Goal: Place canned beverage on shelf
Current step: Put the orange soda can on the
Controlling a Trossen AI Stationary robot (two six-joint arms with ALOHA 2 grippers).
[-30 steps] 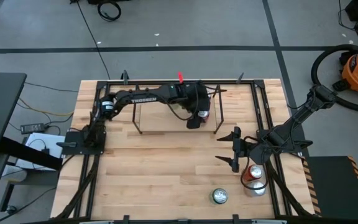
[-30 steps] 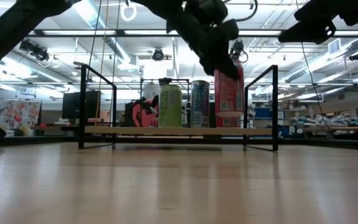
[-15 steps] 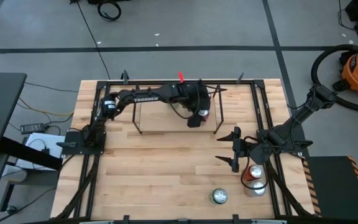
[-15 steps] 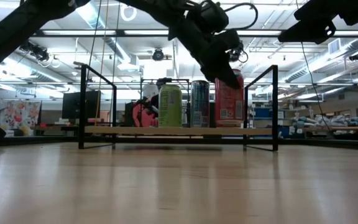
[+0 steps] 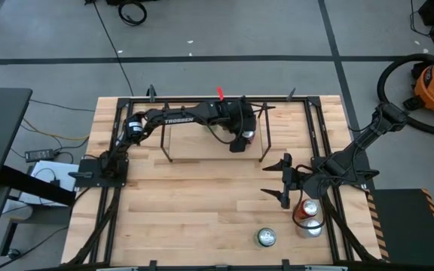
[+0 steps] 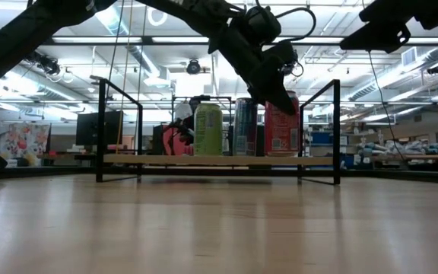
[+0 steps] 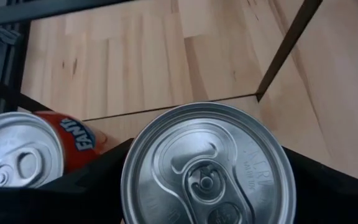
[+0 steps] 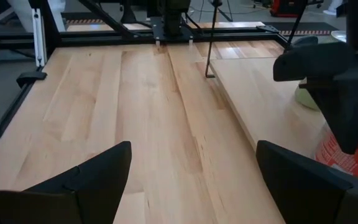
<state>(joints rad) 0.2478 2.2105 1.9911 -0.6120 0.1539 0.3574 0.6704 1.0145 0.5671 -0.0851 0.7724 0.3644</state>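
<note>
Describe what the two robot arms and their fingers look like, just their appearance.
Both arms are dark, jointed and slim. The left arm carries white lettering along one link and a looping black cable near its wrist. The right gripper ends in two flat, pointed black fingers.

Since a second ago we see the red can (image 6: pixel 281 126) come lower: earlier it hangs tilted above the deck, and now it stands upright on the shelf (image 6: pixel 217 160), just beside the blue-grey can (image 6: pixel 244 126). The left gripper (image 6: pixel 278 93) comes down with it, its fingers still around the can's top. In the left wrist view the can's lid (image 7: pixel 207 167) sits between the dark fingers (image 7: pixel 79 186).
</note>
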